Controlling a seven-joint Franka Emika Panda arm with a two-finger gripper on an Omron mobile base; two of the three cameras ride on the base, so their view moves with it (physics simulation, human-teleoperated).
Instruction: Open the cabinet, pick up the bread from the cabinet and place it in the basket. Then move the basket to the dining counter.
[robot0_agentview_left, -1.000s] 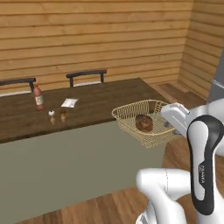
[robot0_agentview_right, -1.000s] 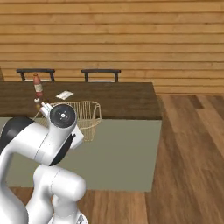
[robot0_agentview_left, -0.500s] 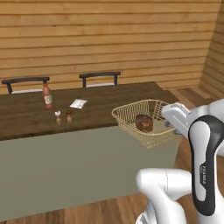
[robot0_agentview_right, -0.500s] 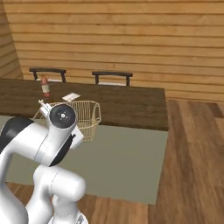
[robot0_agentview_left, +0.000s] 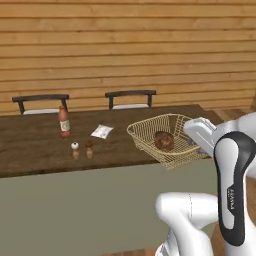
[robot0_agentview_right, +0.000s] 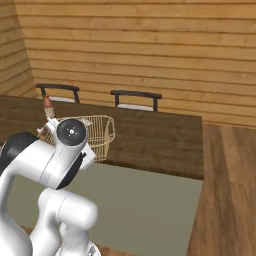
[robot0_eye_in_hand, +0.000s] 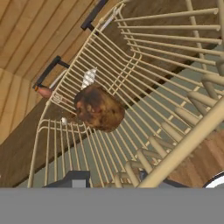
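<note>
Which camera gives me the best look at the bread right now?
The hand view: the bread is large and unobstructed on the mesh floor of the basket. The left base view shows it small inside the basket. In the right base view I cannot make it out behind the arm.

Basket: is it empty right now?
No. In the left base view the bread sits inside the basket, a dark-brown bun resting on its mesh floor.

Tan wire basket held up at the bench near edge, slightly tilted, overhanging the olive front. Dark-brown bun sits inside on its floor.
</note>
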